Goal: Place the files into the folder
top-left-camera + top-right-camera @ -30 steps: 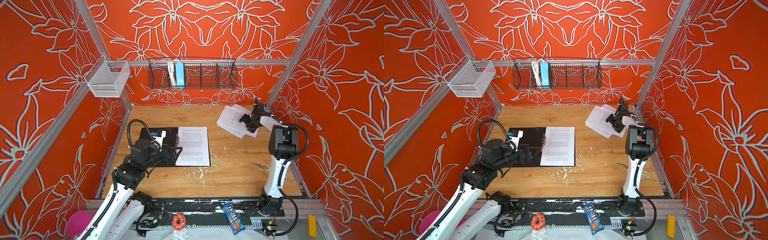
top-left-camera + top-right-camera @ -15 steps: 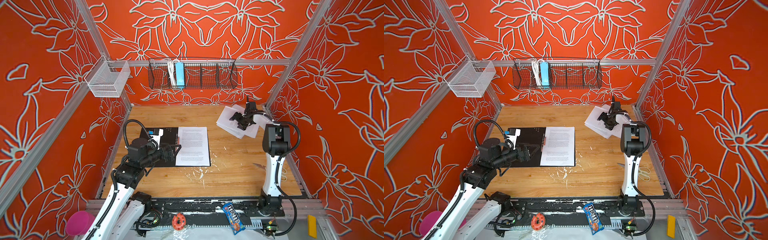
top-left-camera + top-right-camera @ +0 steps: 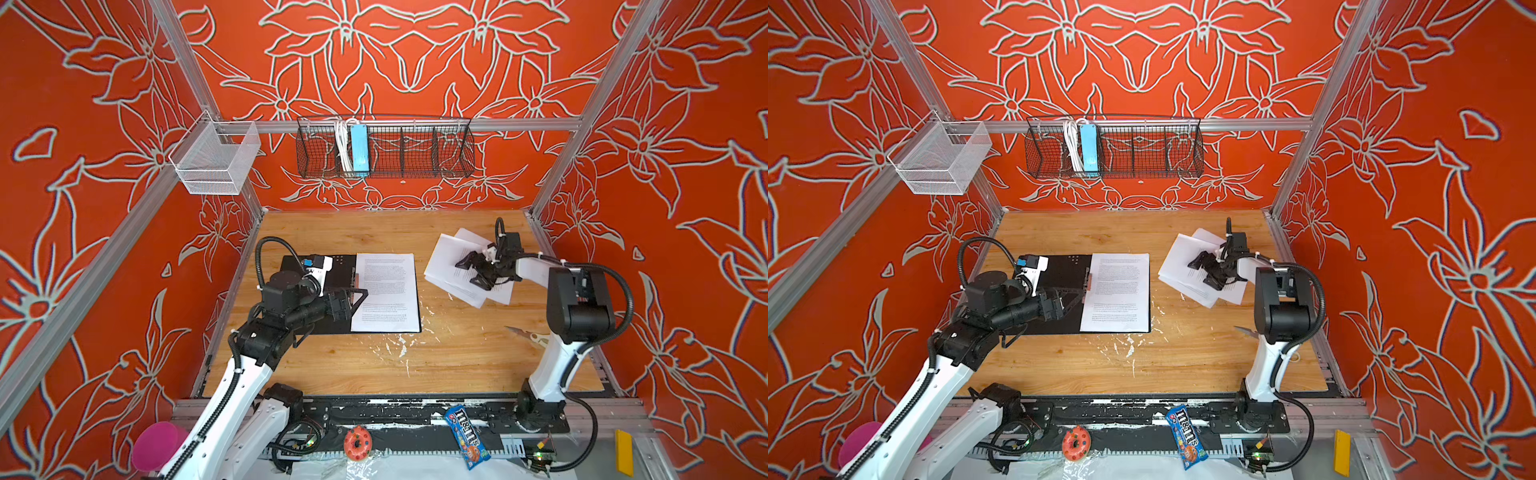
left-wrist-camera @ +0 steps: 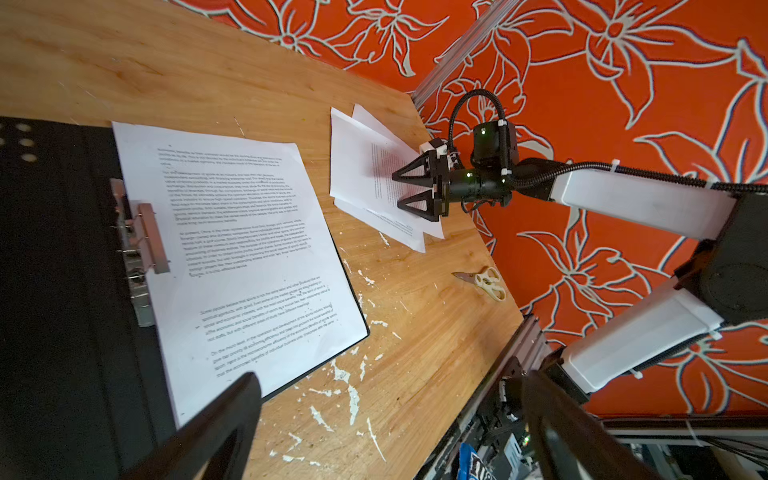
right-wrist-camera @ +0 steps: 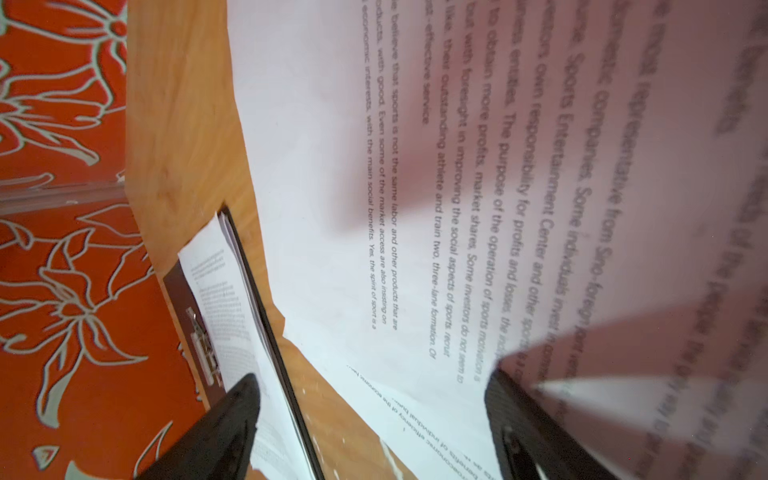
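Scissors (image 3: 524, 333) half behind the right arm (image 3: 579, 299); blurred close-up print on the files (image 5: 457, 166).

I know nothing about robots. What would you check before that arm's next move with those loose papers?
1. Folder lying open, black inside up: ok.
2. One sheet already lying in it: ok.
3. Right hand open over the loose sheets: ok.
4. A loose sheet gripped: not ok, nothing held.
5. Right hand touching paper: cannot tell.
6. Left hand open, empty: ok.
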### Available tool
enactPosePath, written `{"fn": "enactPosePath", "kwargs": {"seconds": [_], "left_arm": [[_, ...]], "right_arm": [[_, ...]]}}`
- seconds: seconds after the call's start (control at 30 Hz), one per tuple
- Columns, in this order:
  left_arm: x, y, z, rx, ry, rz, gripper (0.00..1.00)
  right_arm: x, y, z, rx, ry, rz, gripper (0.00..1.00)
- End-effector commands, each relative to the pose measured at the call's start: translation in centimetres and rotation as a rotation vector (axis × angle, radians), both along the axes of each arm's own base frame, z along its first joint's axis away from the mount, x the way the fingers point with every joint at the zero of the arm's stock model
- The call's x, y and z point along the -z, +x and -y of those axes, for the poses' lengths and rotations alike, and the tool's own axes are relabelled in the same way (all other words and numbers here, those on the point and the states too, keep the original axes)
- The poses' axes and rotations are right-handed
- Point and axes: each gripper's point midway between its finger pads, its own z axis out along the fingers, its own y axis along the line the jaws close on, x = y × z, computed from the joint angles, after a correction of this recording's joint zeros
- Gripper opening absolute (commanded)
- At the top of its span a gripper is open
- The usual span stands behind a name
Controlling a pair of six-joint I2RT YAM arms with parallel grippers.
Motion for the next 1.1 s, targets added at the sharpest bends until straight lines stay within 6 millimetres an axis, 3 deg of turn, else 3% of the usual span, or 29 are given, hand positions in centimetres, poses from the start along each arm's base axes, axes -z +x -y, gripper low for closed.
{"fn": "enactPosePath", "kwargs": {"seconds": [0.0,0.2,0.27,0.47,0.6,0.8,1.07], "left_arm": [[-0.2,0.1,2.6,0.068,-0.032,-0.025,0.98],[2.1,1.2,10.7,0.197,0.053,-0.077,0.98],[3.1,2.0,13.4,0.238,0.088,-0.116,0.98],[5.0,6.7,19.6,0.288,0.128,-0.173,0.98],[7.9,10.9,22.8,0.286,0.196,-0.227,0.98],[11.1,16.5,26.4,0.253,0.229,-0.271,0.98],[14.0,20.0,30.0,0.238,0.172,-0.313,0.98]], "right_arm": [[1.1,-4.3,0.4,-0.013,-0.022,-0.088,0.87],[-5.5,-4.1,4.0,0.129,-0.081,0.079,0.89],[-6.1,-4.6,5.5,0.198,-0.143,0.088,0.95],[-4.6,-7.1,9.6,0.389,-0.206,0.066,0.98],[-3.3,-8.6,11.8,0.483,-0.229,0.071,0.98],[-2.4,-9.3,12.1,0.494,-0.234,0.029,0.98],[-2.0,-10.9,13.7,0.559,-0.318,-0.008,0.97]]}}
